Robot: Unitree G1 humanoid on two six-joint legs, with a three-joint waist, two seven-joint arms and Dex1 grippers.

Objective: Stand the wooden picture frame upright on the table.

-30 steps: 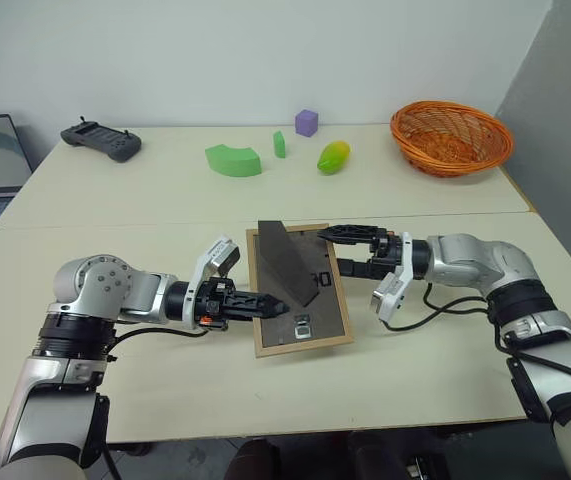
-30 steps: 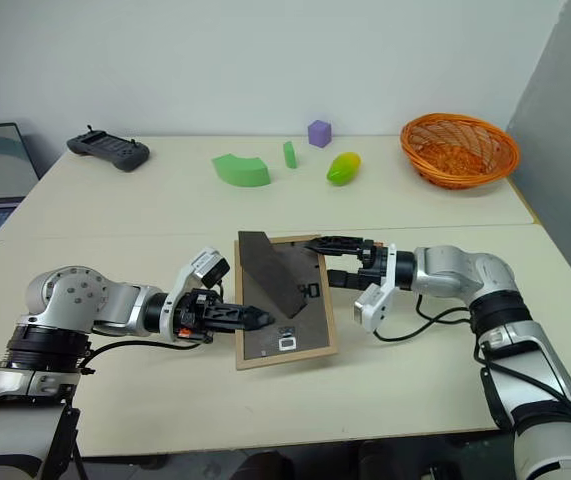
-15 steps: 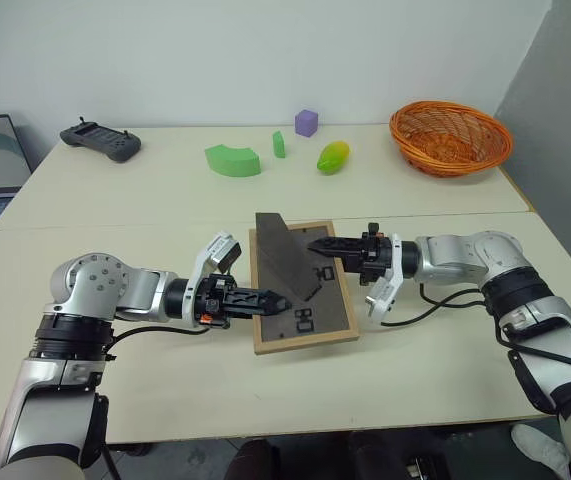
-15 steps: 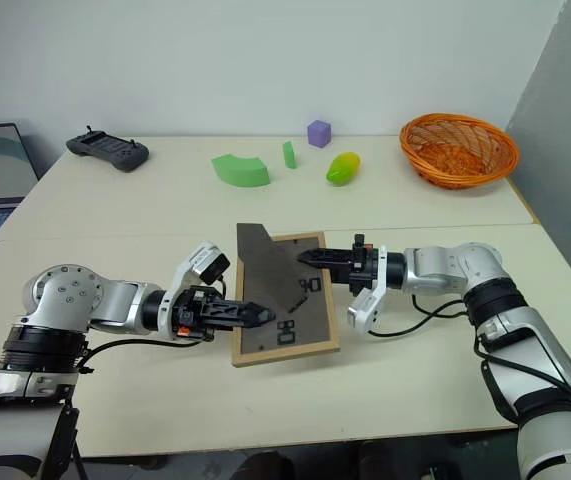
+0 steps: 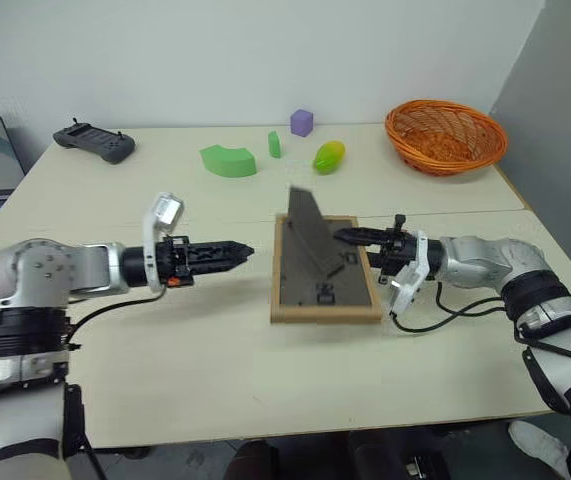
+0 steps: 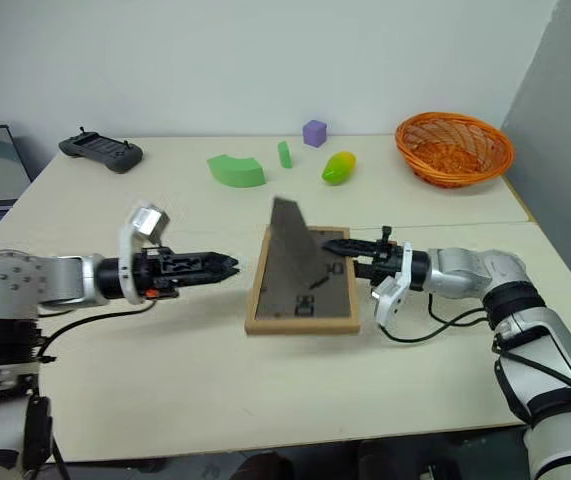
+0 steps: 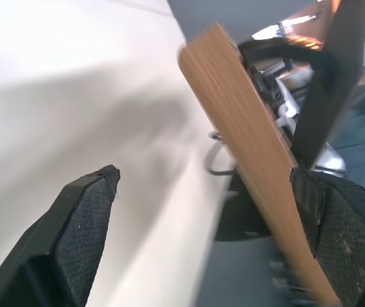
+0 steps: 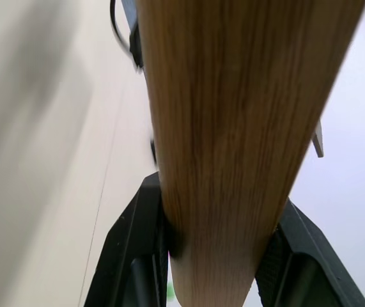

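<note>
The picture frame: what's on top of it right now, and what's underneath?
On the picture frame, its dark stand sticks up from the back panel; the right gripper pinches its edge. Underneath is the table; the picture side is hidden.

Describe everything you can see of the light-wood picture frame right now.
The light-wood rectangular picture frame shows its dark grey back panel, with small metal clips and the flap-like stand swung out and up. It is tilted with its near edge raised and its far edge lower, held above the cream table, in front of the seam. The right gripper is clamped on its right edge. The left gripper is open, apart from it.
</note>
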